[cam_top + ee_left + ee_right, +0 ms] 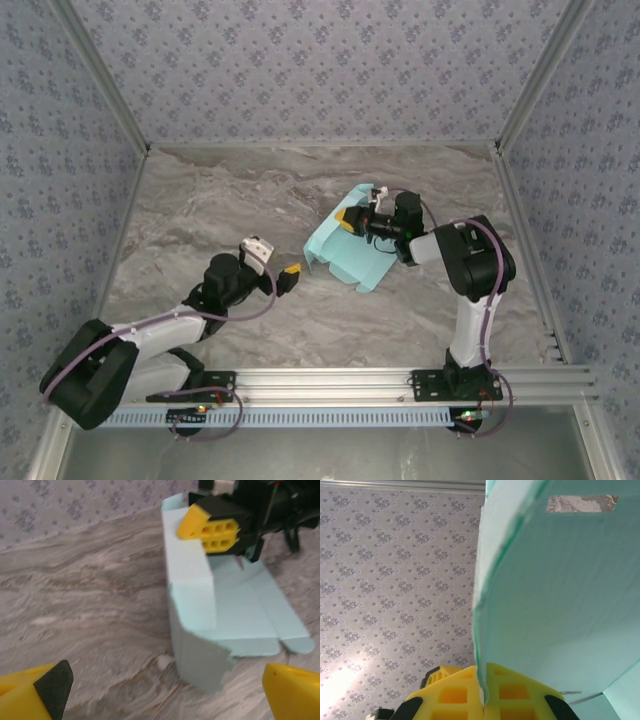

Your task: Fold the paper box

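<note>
The right gripper [484, 696] is pinching a raised wall of the box [352, 258], likely holding it upright for creasing, while the left gripper [281, 265], fingers wide apart, is hovering with the box just ahead of it, seemingly ready to push the near flap.

The overhead view is bright, with even, diffuse light. Shadows on the marble table [200, 200] are faint and soft-edged, and the wall corners splay outward toward 10 and 2 o'clock. The left wrist view is soft all over: the paper box [192, 595] has smeared edges, and its flap at 6 o'clock is shaded grey. In the right wrist view a washed-out glare blooms on the wallpaper [395, 580] at 8 o'clock, and the paper box close to the lens is blurred.
</note>
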Robot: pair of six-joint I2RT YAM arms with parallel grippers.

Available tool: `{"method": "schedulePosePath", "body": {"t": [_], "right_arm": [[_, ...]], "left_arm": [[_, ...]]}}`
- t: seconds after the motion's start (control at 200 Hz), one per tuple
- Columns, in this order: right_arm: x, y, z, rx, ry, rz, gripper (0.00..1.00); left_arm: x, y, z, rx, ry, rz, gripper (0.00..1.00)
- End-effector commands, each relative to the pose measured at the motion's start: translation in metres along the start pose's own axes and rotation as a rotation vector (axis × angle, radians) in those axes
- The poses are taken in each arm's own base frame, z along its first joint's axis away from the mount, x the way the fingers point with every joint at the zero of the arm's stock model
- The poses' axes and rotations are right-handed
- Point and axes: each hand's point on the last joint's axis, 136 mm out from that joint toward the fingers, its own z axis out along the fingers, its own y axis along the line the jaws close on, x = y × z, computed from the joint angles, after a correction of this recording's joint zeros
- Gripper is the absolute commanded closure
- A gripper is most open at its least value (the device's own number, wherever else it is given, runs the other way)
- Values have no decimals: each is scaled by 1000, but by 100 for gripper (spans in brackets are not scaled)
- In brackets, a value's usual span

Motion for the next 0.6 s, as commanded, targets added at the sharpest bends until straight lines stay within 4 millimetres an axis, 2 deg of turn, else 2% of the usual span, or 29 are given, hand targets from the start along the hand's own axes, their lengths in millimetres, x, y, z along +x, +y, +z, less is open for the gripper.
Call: {"method": "schedulePosePath", "body": {"t": [0.0, 0.09, 0.37, 0.6], "right_arm": [[3, -8, 0, 10, 23, -2, 100], [6, -8, 3, 10, 31, 4, 100], [16, -4, 11, 6, 33, 7, 100], [14, 1, 16, -9, 0, 32, 100]], "left_arm": [[20, 5, 5, -10, 87, 29, 2], [23, 4, 18, 9, 96, 62, 8], [9, 4, 52, 43, 37, 92, 12], [4, -15, 76, 152, -15, 74, 30]]}}
